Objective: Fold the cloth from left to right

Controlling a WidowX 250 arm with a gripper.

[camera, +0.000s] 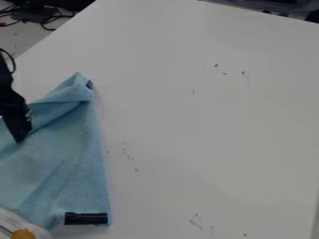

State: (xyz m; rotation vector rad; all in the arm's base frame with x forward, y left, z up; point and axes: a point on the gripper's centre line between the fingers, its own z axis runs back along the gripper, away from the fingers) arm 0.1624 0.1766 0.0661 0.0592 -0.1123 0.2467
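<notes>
one blue cloth (65, 163): creased, on the white worktop (205, 116)
pincer (22, 136): over the cloth; can't tell how open, or if gripping

The robot's smooth black arm (6, 86) looks dark all over. A thin, round black cable (10, 58) curves in a loop by its upper part. The chunky black gripper (19, 139) has bumpy edges and small, pale grey bits (29, 114) on its side, too tiny to name.
</notes>
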